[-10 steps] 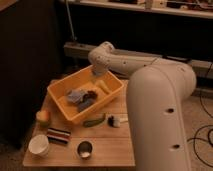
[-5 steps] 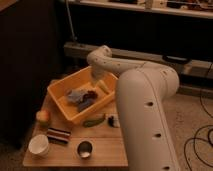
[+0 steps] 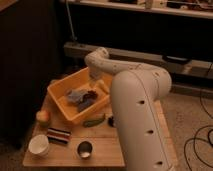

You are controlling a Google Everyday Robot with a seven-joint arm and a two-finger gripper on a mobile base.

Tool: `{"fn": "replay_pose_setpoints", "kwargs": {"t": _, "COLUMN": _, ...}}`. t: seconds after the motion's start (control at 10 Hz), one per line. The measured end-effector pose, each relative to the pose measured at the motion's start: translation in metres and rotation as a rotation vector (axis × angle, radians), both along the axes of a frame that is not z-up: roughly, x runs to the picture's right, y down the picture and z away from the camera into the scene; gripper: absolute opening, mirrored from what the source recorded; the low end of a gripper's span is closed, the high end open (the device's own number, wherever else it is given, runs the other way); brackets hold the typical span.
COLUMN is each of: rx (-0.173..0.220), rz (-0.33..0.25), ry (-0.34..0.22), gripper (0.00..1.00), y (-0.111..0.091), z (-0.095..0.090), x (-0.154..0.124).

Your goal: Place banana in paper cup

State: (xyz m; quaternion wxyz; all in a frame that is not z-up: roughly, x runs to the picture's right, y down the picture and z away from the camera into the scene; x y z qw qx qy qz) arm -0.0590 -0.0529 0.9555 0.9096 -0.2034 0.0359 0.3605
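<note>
The banana (image 3: 103,86), small and pale yellow, lies in the far right corner of a yellow bin (image 3: 61,106). My gripper (image 3: 94,79) hangs at the end of the white arm (image 3: 140,115), just left of the banana and over the bin's back part. Its jaws stand wide and I see nothing held between them. The paper cup (image 3: 39,145), squat and white, stands on the wooden table (image 3: 102,156) at the front left corner, well away from the gripper.
The bin also holds a bluish-grey packet (image 3: 76,96) and a dark reddish item (image 3: 90,94). On the table are a round orange fruit (image 3: 42,116), a striped packet (image 3: 59,135), a metal cup (image 3: 85,148) and a dark green vegetable (image 3: 94,120). The arm's thick link covers the table's right side.
The arm's thick link has swung left across the view and now hides more of the table's middle. The gripper stays over the back of the bin.
</note>
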Motion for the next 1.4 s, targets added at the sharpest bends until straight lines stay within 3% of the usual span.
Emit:
{"fn": "replay_pose_setpoints", "kwargs": {"t": 1.0, "rx": 0.020, "rz": -0.068, "ry": 0.028, "gripper": 0.65, "y": 0.009, "z": 0.044, "x": 0.012}}
{"fn": "replay_pose_setpoints", "kwargs": {"t": 1.4, "rx": 0.032, "rz": -0.124, "ry": 0.044, "gripper": 0.65, "y": 0.014, "z": 0.055, "x": 0.011}}
